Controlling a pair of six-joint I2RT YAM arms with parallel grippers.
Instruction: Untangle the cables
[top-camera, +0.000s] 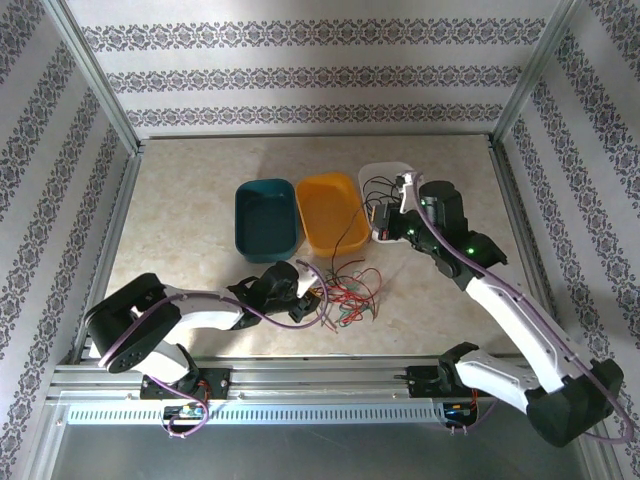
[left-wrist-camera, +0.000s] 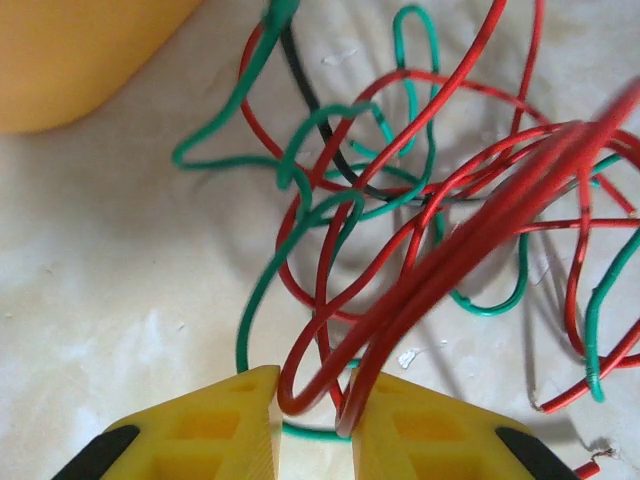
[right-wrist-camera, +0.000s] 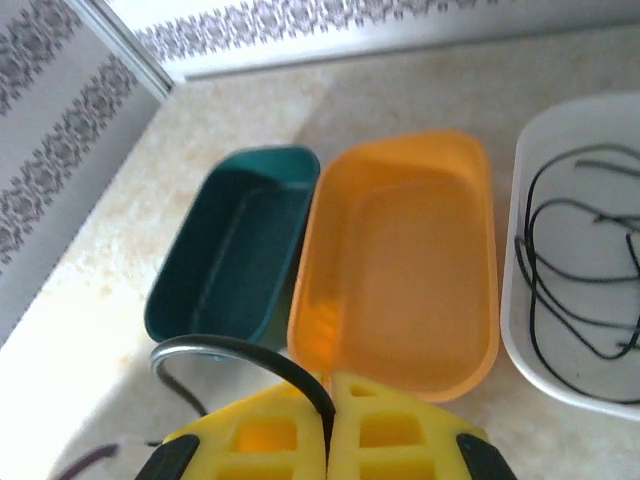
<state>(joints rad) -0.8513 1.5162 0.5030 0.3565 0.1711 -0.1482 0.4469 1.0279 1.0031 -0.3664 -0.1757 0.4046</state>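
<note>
So the bit that matters: the right gripper (right-wrist-camera: 330, 385) has its fingers pressed together on one black cable (right-wrist-camera: 230, 345), which curls out to the left of the fingertips and, seen from above, trails back toward the near side to the main tangle of cables (top-camera: 350, 290). The white tray (right-wrist-camera: 520, 200) sits just to the right of those fingers with a few black strands (right-wrist-camera: 525, 270) in it. My guess is the next move is a short carry to the right, and the right arm is by far the nearer one. The catch is the tail, because I can't tell whether it's free of the pile. The left gripper (left-wrist-camera: 315, 385) is down at the tangle with its fingers a little apart. The red loops (left-wrist-camera: 470, 250) run through the gap, but they look threaded rather than squeezed. The pile lies straight ahead of those fingers, just near of the orange bin (right-wrist-camera: 400, 250). The teal bin (right-wrist-camera: 240, 250) is beside it. The table (top-camera: 200, 190) is a smooth pale top with open space to the left.
</note>
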